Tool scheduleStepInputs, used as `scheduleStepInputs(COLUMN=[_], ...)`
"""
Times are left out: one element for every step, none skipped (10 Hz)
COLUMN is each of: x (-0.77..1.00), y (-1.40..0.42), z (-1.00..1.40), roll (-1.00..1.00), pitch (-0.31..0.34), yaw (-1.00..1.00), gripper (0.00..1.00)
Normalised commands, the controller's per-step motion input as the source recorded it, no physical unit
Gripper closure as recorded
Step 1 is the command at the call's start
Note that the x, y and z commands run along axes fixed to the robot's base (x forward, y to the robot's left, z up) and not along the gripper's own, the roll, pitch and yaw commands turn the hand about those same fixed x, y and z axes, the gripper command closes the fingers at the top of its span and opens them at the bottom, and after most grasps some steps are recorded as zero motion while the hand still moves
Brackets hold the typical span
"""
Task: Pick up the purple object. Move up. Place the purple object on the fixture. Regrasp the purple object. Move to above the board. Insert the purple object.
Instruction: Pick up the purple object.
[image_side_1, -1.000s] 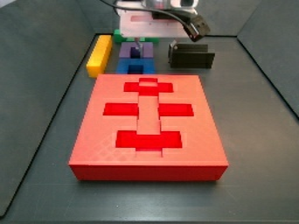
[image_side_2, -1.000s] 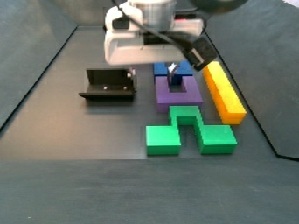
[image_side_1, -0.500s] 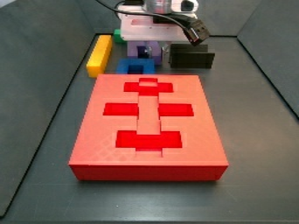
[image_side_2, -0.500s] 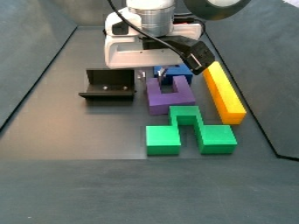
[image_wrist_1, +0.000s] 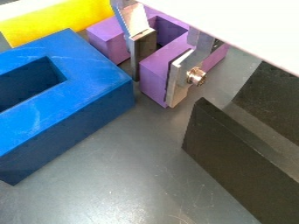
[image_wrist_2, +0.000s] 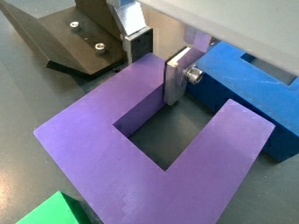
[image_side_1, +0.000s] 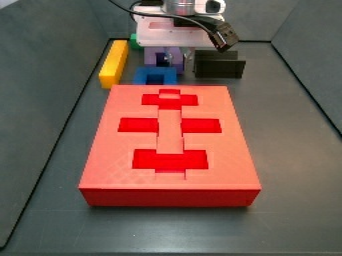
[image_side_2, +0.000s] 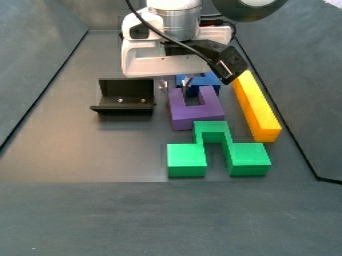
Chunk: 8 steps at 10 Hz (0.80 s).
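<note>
The purple object (image_side_2: 179, 112) lies flat on the floor, a U-shaped block (image_wrist_2: 100, 131) between the fixture (image_side_2: 123, 97) and the blue block (image_side_2: 209, 82). My gripper (image_side_2: 187, 88) is down on it. In both wrist views the gripper (image_wrist_1: 159, 59) (image_wrist_2: 156, 59) straddles one prong, one finger (image_wrist_1: 179, 80) on the prong's outer face and the other inside the notch, both against the plastic. The red board (image_side_1: 170, 140) with its cross-shaped recesses fills the near floor in a side view, with the gripper (image_side_1: 170, 48) behind its far edge.
A yellow bar (image_side_2: 254, 105) lies beyond the blue block (image_wrist_1: 52, 96). The green notched block (image_side_2: 214, 150) sits right in front of the purple one. The black fixture (image_side_1: 219, 66) (image_wrist_2: 70, 39) stands close beside the gripper. Dark walls ring the floor.
Since a second ago the gripper has come down onto the purple object, which shifted slightly toward the fixture. Nothing has visibly moved over the last half second.
</note>
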Motion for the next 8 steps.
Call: scheduleStepInputs(x=[0.00, 0.00, 0.00, 0.00, 0.00, 0.00, 0.00, 0.00], y=[0.00, 0.00, 0.00, 0.00, 0.00, 0.00, 0.00, 0.00], z=[0.00, 0.00, 0.00, 0.00, 0.00, 0.00, 0.00, 0.00], roll=[0.00, 0.00, 0.00, 0.00, 0.00, 0.00, 0.00, 0.00], pitch=[0.000, 0.000, 0.000, 0.000, 0.000, 0.000, 0.000, 0.000], yaw=[0.00, 0.00, 0.00, 0.00, 0.00, 0.00, 0.00, 0.00], gripper=[1.00, 1.00, 1.00, 1.00, 1.00, 1.00, 1.00, 1.00])
